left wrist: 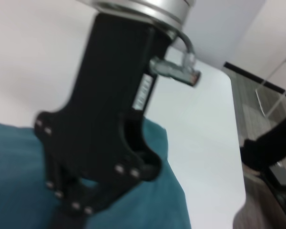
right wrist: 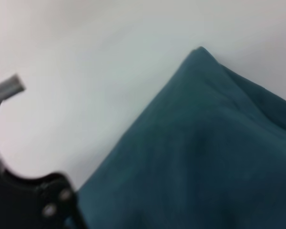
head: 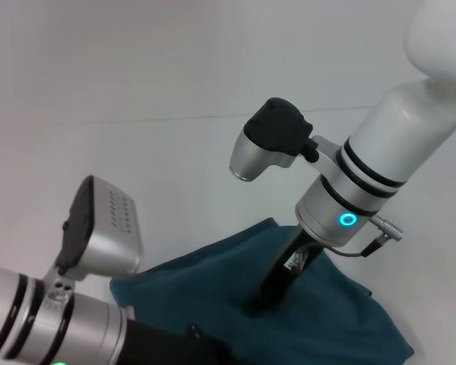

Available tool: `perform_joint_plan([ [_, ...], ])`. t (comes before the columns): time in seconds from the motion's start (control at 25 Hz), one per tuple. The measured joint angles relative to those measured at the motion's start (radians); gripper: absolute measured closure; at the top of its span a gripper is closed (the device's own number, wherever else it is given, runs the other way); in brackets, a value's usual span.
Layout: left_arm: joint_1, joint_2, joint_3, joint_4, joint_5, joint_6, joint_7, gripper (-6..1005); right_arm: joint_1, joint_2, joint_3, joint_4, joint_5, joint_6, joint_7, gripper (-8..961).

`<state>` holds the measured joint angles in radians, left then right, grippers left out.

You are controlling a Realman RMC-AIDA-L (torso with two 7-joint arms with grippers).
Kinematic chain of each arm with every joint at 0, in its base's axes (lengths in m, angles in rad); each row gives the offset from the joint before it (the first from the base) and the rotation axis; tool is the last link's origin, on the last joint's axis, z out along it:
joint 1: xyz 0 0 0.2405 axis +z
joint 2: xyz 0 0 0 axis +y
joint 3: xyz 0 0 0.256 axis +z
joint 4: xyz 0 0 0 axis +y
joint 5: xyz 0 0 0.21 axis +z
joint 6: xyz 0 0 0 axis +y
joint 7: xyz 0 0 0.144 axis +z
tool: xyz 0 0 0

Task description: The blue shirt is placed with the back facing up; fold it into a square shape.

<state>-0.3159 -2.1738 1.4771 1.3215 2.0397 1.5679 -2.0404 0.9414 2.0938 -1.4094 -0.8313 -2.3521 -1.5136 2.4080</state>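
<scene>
The blue shirt point(head: 205, 285) lies bunched on the white table at the near edge of the head view, plain teal side up, one corner pointing away from me. My right gripper point(head: 256, 306) comes down steeply from the right and its tip presses into the cloth near the middle. In the left wrist view the same black right gripper point(left wrist: 74, 207) stands on the shirt point(left wrist: 14, 167), its tip cut off by the picture's edge. My left gripper point(head: 205, 346) is low over the shirt's near left part, mostly out of the picture. The right wrist view shows the shirt point(right wrist: 205, 157) and its corner.
The white table point(head: 137, 144) stretches bare beyond and to the left of the shirt. In the left wrist view the table's rounded edge point(left wrist: 236, 157) drops off to a grey floor point(left wrist: 257, 109), with my dark left gripper in front of it.
</scene>
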Motion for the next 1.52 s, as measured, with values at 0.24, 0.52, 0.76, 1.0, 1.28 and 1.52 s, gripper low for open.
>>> perform_joint_plan([
  [0.24,-0.002,0.002,0.023,-0.037,0.003,0.031,-0.001,476,-0.009,-0.006,0.014,0.024,-0.056,0.050,0.025,944],
  [0.52,-0.002,0.002,0.036,-0.074,0.005,0.035,0.003,474,-0.013,-0.005,0.044,0.021,-0.080,0.057,0.032,943],
  [0.76,0.008,0.000,0.038,-0.089,0.007,0.036,0.004,473,-0.026,-0.008,0.073,-0.013,-0.087,0.040,0.033,942],
  [1.0,0.008,0.002,0.039,-0.125,0.009,0.033,0.017,471,-0.026,-0.008,0.075,-0.009,-0.093,0.045,0.034,941],
  [1.28,0.012,0.002,-0.008,-0.063,-0.009,0.089,0.000,470,-0.066,-0.002,0.127,-0.131,-0.081,-0.045,0.033,940],
  [1.52,-0.003,0.007,-0.177,-0.022,-0.107,0.183,-0.040,469,-0.144,-0.004,0.235,-0.294,-0.032,-0.171,0.008,940],
])
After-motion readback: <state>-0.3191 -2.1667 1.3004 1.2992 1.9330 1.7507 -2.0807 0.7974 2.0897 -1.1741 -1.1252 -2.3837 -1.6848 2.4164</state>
